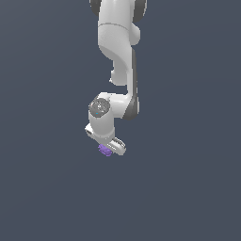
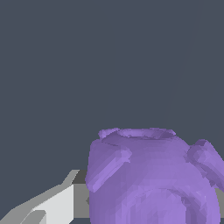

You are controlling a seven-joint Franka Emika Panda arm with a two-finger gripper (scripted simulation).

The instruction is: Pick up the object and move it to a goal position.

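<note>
Purple lump (image 1: 104, 150) sits right under the white hand (image 1: 111, 147), touching a finger (image 2: 52, 203) in wrist view; can't tell if hand is clamped on it; no markings readable

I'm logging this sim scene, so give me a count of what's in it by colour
Purple: 1, the bumpy purple object, at the gripper.
White: 1, the robot arm, with one of its fingers showing in the wrist view.
Total: 2
</note>
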